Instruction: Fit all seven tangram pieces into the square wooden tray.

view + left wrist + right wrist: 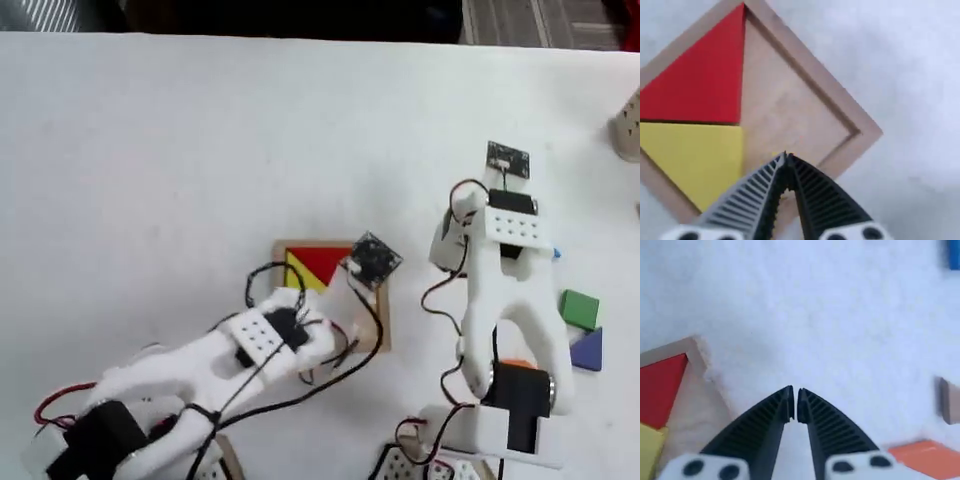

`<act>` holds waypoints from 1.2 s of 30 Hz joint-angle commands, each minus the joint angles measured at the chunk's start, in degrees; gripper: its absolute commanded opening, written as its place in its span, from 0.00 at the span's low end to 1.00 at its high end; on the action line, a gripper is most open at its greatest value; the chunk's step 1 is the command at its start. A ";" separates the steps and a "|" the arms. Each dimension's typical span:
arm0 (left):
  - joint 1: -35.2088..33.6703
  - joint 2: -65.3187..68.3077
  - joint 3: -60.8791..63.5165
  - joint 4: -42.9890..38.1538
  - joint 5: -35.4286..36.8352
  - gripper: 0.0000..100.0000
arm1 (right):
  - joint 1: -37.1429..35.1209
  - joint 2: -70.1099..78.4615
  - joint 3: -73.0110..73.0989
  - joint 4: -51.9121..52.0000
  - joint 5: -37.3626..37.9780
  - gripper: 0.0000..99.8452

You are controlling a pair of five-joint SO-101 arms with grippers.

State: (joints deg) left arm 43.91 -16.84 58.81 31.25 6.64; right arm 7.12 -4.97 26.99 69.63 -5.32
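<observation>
Overhead, close wrist views, shared tray (300,244)

A white desk (200,130) is lit evenly and softly — beyond its far edge a dark band (300,14) is seen.

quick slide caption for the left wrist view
Shut left gripper over the wooden tray, which holds a red triangle and a yellow triangle.

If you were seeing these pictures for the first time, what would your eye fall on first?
The red triangle and yellow triangle stand out, lying edge to edge in the square wooden tray near the middle of the table. The left gripper, shut, hangs over the tray's bare floor. Toward the table's right edge, a green square and a purple piece lie loose.
</observation>
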 commanded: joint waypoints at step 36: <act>-10.33 -9.45 -1.93 4.40 7.03 0.02 | 23.34 -6.29 -5.27 23.52 53.63 0.03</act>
State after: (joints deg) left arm 34.95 -20.35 55.03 39.96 13.76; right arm 25.67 -10.24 24.26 89.32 36.70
